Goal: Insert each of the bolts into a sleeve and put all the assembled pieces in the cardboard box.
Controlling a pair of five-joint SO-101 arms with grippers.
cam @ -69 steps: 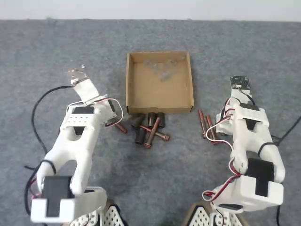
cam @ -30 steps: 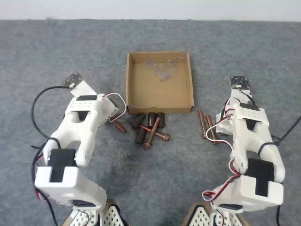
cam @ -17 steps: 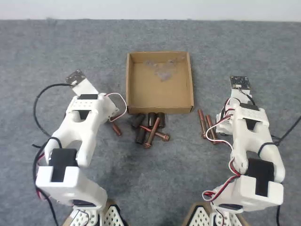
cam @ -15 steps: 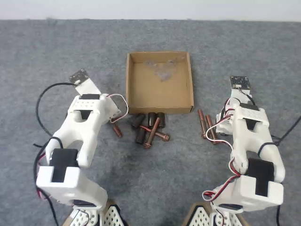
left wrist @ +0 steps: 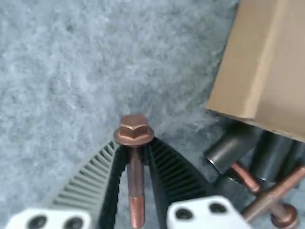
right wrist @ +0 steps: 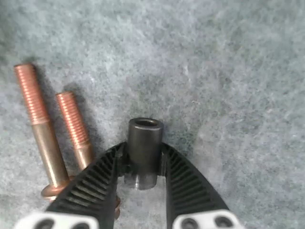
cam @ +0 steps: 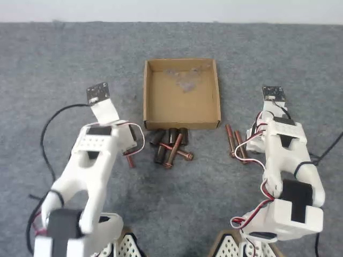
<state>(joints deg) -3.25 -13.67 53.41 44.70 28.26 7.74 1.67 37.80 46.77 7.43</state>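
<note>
Two grips are already made. The left gripper [left wrist: 135, 148] has its ribbed jaws closed to a narrow slot around the shank of a copper bolt [left wrist: 135, 176], whose hex head stands clear beyond the fingertips. The right gripper [right wrist: 144, 152] is closed just as narrowly on a dark sleeve [right wrist: 145, 143], whose open bore faces toward the wrist camera.

In the high view the left arm's bolt [cam: 130, 159] has come back toward the table's near edge. A couple of seconds ago it lay closer to the near left corner of the cardboard box [cam: 182, 124], with that arm over it. The right arm has not shifted over the same span. By my reading the pick-ups are done and the mating comes next: bolt tip and sleeve bore must be brought into line between the arms.

Farther out, two loose bolts [right wrist: 40, 129] lie side by side just beside the right gripper, on the table's right half. A heap of sleeves and bolts [cam: 170, 145] rests against the box's near wall. The box stands at mid-table toward the far edge, with no assembled piece inside.
</note>
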